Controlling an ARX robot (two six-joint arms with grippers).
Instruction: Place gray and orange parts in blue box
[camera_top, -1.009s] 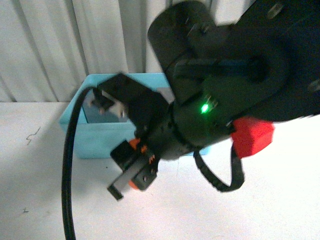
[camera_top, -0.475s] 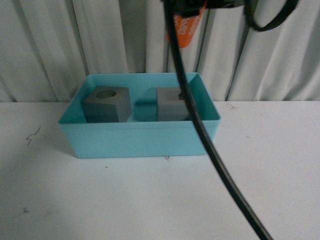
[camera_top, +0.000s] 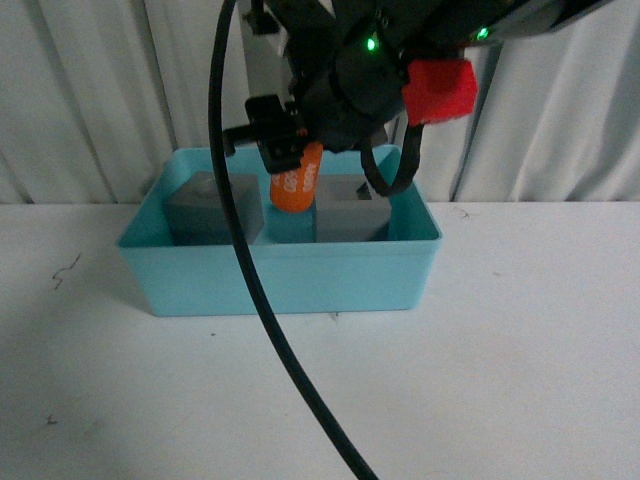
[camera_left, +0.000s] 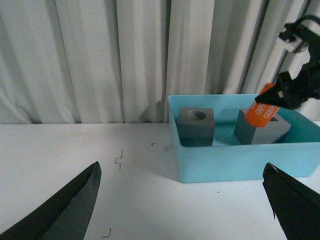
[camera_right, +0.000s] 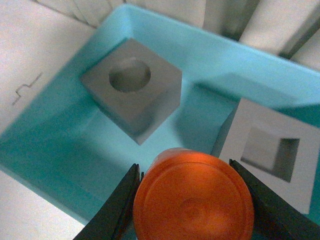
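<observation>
The blue box (camera_top: 280, 280) stands at the back of the white table, against the curtain. Two gray cubes rest inside it: one with a round recess (camera_right: 132, 90) on the left (camera_top: 205, 210), one with a square recess (camera_right: 272, 150) on the right (camera_top: 350, 215). My right gripper (camera_top: 290, 165) hangs over the gap between them, shut on the orange cylinder (camera_top: 296, 185), which tilts and bears white numerals (camera_left: 262, 107). In the right wrist view the cylinder's round end (camera_right: 192, 197) fills the jaws. My left gripper (camera_left: 182, 200) is open above bare table, in front of the box (camera_left: 235, 162).
A black cable (camera_top: 260, 300) from the right arm loops down across the front view in front of the box. A red part (camera_top: 440, 90) sits on the right arm. Small pen marks (camera_left: 119, 161) dot the table (camera_top: 500, 380). White curtains (camera_left: 100, 55) close off the back.
The right arm has swung from close before the camera, up out of view, then down over the box. The orange cylinder now hangs low between the two cubes.
</observation>
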